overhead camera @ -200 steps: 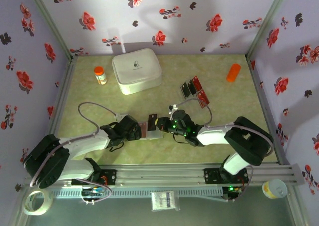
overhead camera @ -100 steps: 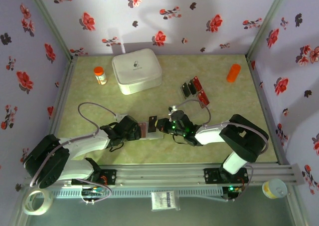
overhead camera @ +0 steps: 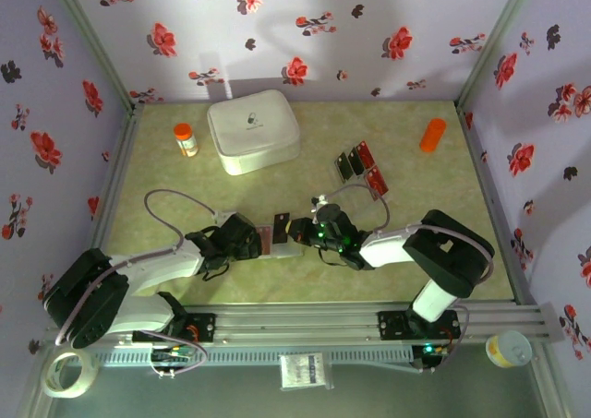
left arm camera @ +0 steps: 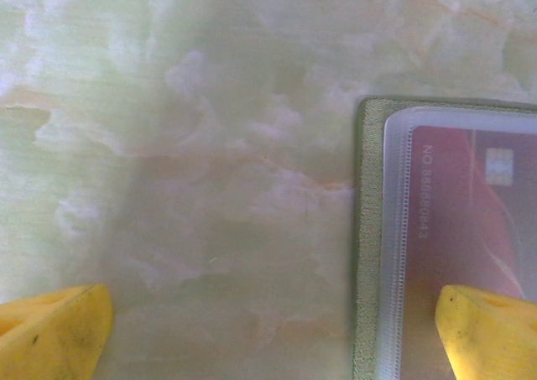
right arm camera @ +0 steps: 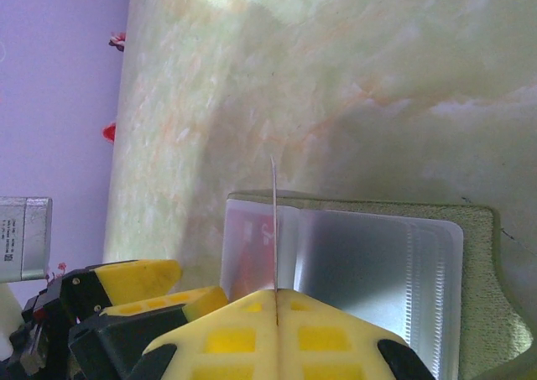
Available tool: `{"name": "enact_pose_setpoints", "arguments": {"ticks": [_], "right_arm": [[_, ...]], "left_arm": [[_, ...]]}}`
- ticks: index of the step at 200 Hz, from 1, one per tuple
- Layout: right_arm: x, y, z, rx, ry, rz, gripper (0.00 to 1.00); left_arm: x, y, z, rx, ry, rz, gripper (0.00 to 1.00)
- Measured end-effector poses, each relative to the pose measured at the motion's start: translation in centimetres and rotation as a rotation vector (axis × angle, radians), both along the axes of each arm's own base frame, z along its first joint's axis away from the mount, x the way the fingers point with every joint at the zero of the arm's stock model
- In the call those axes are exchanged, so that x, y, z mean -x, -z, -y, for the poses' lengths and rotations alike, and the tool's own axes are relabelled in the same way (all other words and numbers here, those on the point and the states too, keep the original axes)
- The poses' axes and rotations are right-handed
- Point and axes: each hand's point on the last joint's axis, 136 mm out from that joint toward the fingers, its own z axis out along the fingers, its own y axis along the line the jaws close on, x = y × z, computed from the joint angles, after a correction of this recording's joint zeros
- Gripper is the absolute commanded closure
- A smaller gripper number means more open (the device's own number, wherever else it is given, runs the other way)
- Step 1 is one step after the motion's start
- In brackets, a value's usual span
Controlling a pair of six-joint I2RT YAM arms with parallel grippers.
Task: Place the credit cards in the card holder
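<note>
The card holder (right arm camera: pixel 482 254) lies open on the table, olive-green with clear pockets, and a red card (right arm camera: pixel 247 250) sits in its left pocket. My right gripper (right arm camera: pixel 275 292) is shut on a thin credit card (right arm camera: pixel 273 221), seen edge-on and upright over the holder's middle fold. My left gripper (left arm camera: pixel 268 338) is open at the holder's left edge (left arm camera: pixel 367 229); one fingertip (left arm camera: pixel 487 330) lies over the pocket with the red card (left arm camera: pixel 461 212), the other on bare table. From above, both grippers (overhead camera: pixel 247 238) (overhead camera: pixel 303 233) meet at the holder (overhead camera: pixel 277 248). More credit cards (overhead camera: pixel 362 169), red and black, lie to the right.
A big white rounded box (overhead camera: pixel 252 129) stands at the back, with an orange-capped bottle (overhead camera: pixel 186 139) to its left. An orange cylinder (overhead camera: pixel 432 134) stands at the back right. Patterned walls close the table on three sides.
My right gripper has edged a little left with the card, closer over the holder. The left arm has stayed still.
</note>
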Motion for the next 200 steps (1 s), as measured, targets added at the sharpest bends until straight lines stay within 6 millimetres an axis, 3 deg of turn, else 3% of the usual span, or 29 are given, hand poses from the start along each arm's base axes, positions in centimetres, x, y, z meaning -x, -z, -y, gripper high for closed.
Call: {"name": "enact_pose_setpoints", "arguments": {"ticks": [95,200], "right_arm": [[0.4,1.1,-0.7,-0.007,-0.008,-0.022,1.0],[0.9,1.1,-1.0,-0.02,-0.018,-0.014,1.0]], "left_arm": [[0.0,0.0,0.0,0.0,0.0,0.0,0.0],[0.0,0.0,0.0,0.0,0.0,0.0,0.0]]}}
